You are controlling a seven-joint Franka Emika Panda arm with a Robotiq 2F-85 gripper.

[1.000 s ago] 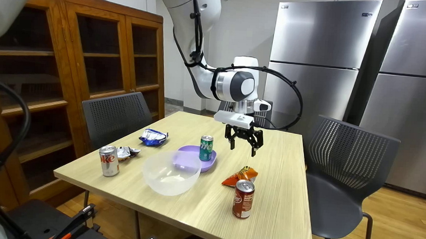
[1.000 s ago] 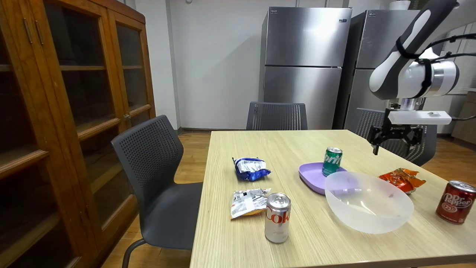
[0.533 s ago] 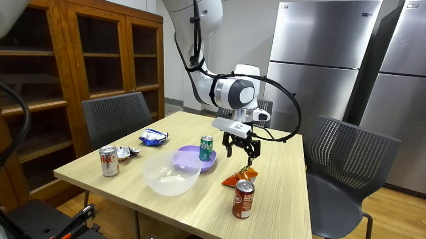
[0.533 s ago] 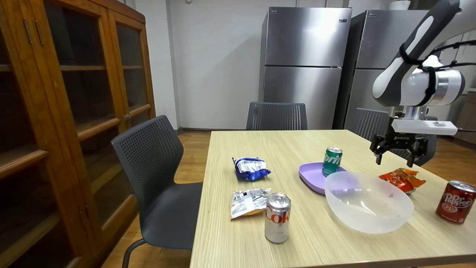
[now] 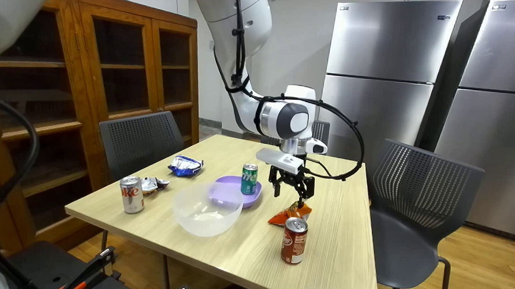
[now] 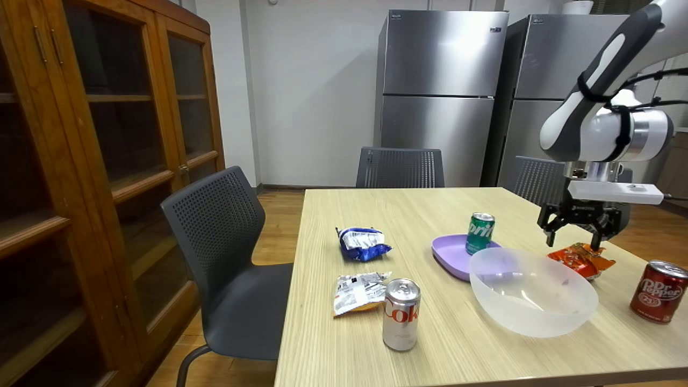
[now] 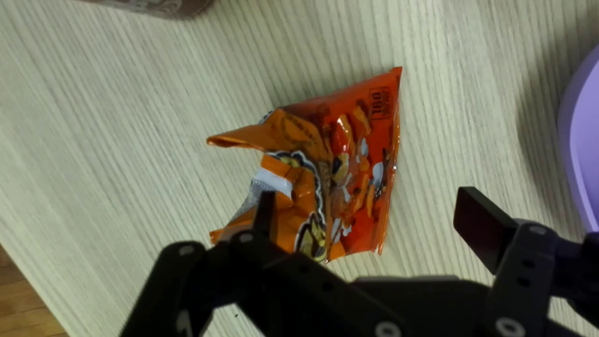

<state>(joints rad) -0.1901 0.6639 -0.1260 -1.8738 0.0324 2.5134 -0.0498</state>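
Pincer (image 5: 288,198), orange bag (image 7: 323,164) beneath one finger (image 7: 265,213)

Widest along the chair side of the desk (image 5: 335,254), tightest around the orange bag (image 7: 355,187).

Runs broad from the bag to the edge by the grey chair (image 5: 411,240). In the wrist view, leaves a strip between bag and purple plate (image 7: 573,140), under one fingertip (image 7: 483,228) of the wide-spread jaws. Narrows opposite, with the other fingertip (image 7: 265,215) across the bag in view, contact impossible to tell. Meets a red can (image 5: 294,245) upright near the bag, a green can (image 5: 249,181) standing on the plate, and a frosted bowl (image 5: 204,229) overlapping the plate in view; shows bare desk between bowl and bag in an exterior view.
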